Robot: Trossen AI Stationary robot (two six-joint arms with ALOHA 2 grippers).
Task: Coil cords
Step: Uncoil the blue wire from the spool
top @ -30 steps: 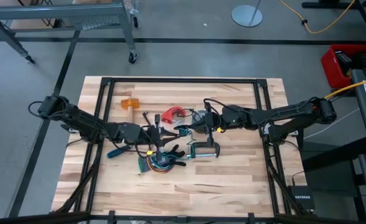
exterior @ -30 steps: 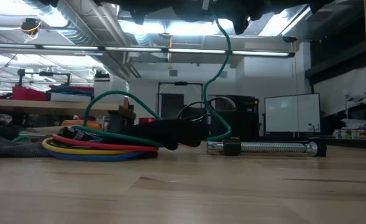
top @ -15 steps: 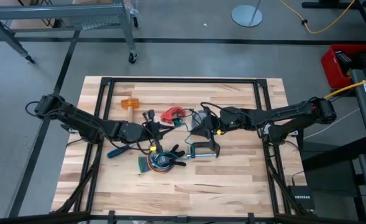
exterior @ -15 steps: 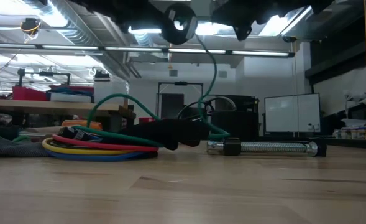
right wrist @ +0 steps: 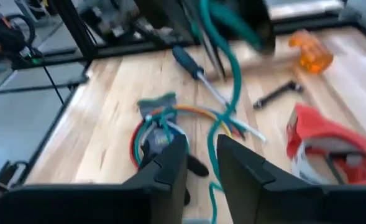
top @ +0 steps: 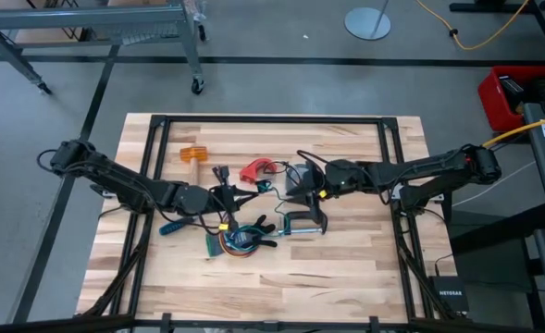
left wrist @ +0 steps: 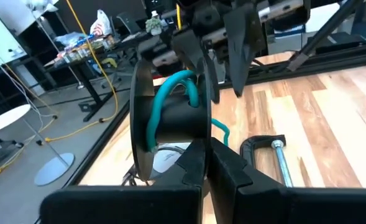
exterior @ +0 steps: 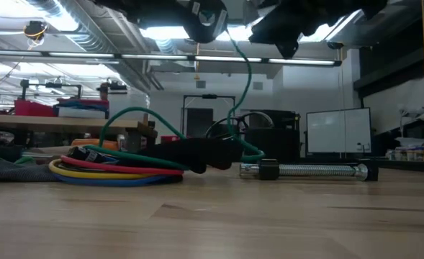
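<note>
A coiled multicoloured bundle of cords (top: 235, 240) lies on the table's middle. A green cord (exterior: 246, 86) rises from it to a black spool (left wrist: 170, 118), partly wound with that cord. My left gripper (top: 238, 194) is shut on the spool above the table. My right gripper (right wrist: 201, 168) hovers just right of the spool, open. The green cord (right wrist: 229, 81) runs down between its fingers; I cannot tell whether it touches them. A small red piece (top: 256, 169) lies beyond the spool. My left gripper holds the black spool by the lower rim of one flange (left wrist: 198, 146), pinched between its two fingers. The spool is lifted clear of the table, its axis roughly level. The green cord hangs slack from it down to the bundle.
A metal C-clamp (top: 300, 222) lies right of the bundle. A screwdriver (top: 175, 225) lies left of it. An orange piece (top: 191, 154) and a hex key (right wrist: 276, 93) lie toward the far left. Bare wood shows along the table's near side.
My right gripper has opened and shifted slightly down. My left gripper has brought the spool slightly down and away from the right gripper, into the low view's top. The green cord's upright stretch now leads to the spool. The bundle has stayed in place.
</note>
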